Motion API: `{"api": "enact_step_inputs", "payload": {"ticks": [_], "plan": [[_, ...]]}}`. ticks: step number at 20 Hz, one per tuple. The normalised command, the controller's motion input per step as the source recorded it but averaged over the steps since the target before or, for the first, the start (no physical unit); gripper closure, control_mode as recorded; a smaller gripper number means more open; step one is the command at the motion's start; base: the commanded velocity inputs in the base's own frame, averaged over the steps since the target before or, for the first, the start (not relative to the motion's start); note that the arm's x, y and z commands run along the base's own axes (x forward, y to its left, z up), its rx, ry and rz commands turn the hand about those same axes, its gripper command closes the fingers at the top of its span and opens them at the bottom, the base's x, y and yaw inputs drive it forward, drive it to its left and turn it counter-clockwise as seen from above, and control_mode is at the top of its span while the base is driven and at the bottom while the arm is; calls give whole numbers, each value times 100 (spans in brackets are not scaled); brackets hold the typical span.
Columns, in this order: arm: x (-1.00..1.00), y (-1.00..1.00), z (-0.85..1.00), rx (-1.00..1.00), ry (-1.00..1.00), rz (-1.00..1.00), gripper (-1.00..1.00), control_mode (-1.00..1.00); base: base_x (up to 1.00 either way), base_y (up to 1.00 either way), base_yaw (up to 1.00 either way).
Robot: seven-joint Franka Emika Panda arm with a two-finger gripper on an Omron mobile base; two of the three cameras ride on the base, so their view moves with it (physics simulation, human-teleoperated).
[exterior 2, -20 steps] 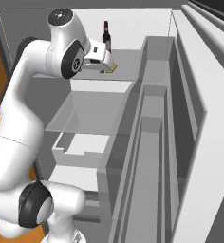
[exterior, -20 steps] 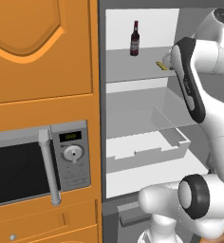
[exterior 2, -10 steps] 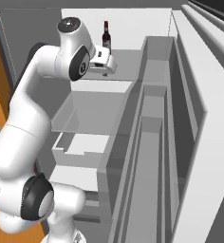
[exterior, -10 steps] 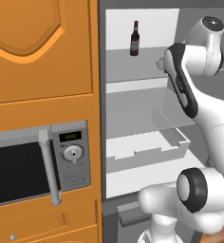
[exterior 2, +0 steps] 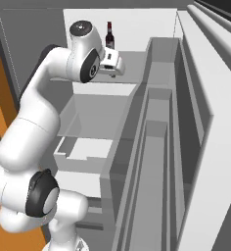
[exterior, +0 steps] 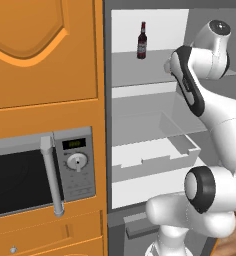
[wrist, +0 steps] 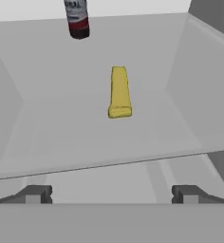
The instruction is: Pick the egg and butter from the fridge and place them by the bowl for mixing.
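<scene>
Butter (wrist: pixel 119 92) beyond wide pincer (wrist: pixel 111 194)

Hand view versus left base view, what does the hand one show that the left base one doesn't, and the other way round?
Hand view alone: the butter, a yellow stick lying on the grey fridge shelf, ahead of the open pincer and not touched by it.

Left base view alone: the microwave set in orange cabinets, the pale drawer pulled out lower in the fridge, and the white arm reaching in.

Both: the dark red-labelled bottle standing at the back of that shelf.
</scene>
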Motion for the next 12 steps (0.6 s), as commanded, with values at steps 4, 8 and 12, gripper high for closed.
{"api": "enact_step_inputs", "payload": {"ticks": [4, 8, 12], "plan": [[39, 0, -4, 0, 0, 0, -100, -100, 0, 0, 0], [41, -1, -3, 0, 0, 0, -100, -100, 0, 0, 0], [32, -3, -8, 0, 0, 0, -100, -100, 0, 0, 0]]}}
